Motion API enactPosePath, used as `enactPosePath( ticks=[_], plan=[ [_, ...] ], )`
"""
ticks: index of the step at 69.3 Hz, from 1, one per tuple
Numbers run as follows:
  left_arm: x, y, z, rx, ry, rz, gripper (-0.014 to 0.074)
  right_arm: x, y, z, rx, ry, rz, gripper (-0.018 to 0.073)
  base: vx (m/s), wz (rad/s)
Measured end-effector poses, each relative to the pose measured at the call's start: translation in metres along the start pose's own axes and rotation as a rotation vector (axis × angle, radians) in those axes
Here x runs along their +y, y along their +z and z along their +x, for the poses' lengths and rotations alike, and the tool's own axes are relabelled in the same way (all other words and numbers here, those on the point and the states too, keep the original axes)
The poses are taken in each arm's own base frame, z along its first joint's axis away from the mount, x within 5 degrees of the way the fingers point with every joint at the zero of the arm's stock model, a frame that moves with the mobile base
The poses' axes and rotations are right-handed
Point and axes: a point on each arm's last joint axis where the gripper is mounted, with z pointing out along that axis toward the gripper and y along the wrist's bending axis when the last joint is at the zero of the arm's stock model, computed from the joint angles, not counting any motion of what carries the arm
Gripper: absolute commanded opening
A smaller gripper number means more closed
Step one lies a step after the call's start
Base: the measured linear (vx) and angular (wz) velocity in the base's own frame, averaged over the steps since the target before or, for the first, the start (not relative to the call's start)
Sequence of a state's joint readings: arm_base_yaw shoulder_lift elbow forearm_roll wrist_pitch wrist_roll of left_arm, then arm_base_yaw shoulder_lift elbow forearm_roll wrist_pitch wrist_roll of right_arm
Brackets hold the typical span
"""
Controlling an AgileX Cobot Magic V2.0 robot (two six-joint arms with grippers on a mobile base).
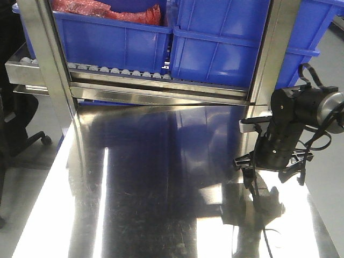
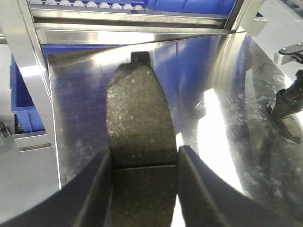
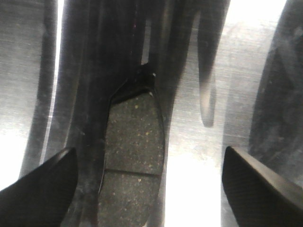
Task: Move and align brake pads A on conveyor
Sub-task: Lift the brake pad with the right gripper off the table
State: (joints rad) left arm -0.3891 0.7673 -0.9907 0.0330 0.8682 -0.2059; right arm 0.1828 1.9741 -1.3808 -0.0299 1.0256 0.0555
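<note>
In the left wrist view my left gripper (image 2: pixel 144 165) is shut on a brake pad (image 2: pixel 137 118). The pad's grey speckled face with its centre groove points up and it sticks out forward above the steel table (image 2: pixel 222 109). In the right wrist view my right gripper (image 3: pixel 150 189) is open, with its jaws wide apart. A second brake pad (image 3: pixel 135 142) lies flat on the steel between them, nearer the left finger. The right gripper points down at the table's right side in the front view (image 1: pixel 252 174) and shows in the left wrist view (image 2: pixel 288 113). The conveyor is behind the table.
The shiny steel table (image 1: pixel 161 183) fills the front view. Behind it a steel rack with rollers (image 1: pixel 118 70) holds blue bins (image 1: pixel 220 43), one with a red bag (image 1: pixel 102 9). Steel posts (image 1: pixel 51 59) stand at the table's back corners.
</note>
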Motion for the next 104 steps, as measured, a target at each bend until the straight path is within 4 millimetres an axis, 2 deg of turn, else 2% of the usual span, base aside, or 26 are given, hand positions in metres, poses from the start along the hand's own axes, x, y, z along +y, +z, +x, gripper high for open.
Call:
enactPosePath(
  ticks=[41,48,54,60,68,91,98,104],
  plan=[
    [0.000,0.000,0.000,0.000,0.000,0.000,-0.0006,0.001,0.016,-0.003,0.017,-0.002,-0.001,0.0572,0.00,0.00],
    [0.000,0.000,0.000,0.000,0.000,0.000,-0.0006,0.001,0.016,-0.004,0.017,0.000,-0.005,0.0505,0.00,0.00],
    [0.000,0.000,0.000,0.000,0.000,0.000,-0.0006,0.002,0.017,-0.004,0.019,0.005,-0.014,0.0397,0.00,0.00],
    [0.000,0.000,0.000,0.000,0.000,0.000,-0.0006,0.002,0.017,-0.004,0.014,0.005,-0.015,0.0242,0.00,0.00],
    [0.000,0.000,0.000,0.000,0.000,0.000,-0.0006,0.002,0.017,-0.005,0.010,0.005,-0.016,-0.0008,0.00,0.00],
    [0.000,0.000,0.000,0.000,0.000,0.000,-0.0006,0.002,0.014,-0.004,0.011,-0.001,-0.013,-0.0008,0.00,0.00],
    [0.000,0.000,0.000,0.000,0.000,0.000,-0.0006,0.001,0.001,-0.001,-0.013,-0.005,-0.011,-0.0008,0.00,0.00],
    [0.000,0.000,0.000,0.000,0.000,0.000,-0.0006,0.001,-0.021,0.002,-0.066,-0.005,-0.013,-0.0008,0.00,0.00]
  ],
)
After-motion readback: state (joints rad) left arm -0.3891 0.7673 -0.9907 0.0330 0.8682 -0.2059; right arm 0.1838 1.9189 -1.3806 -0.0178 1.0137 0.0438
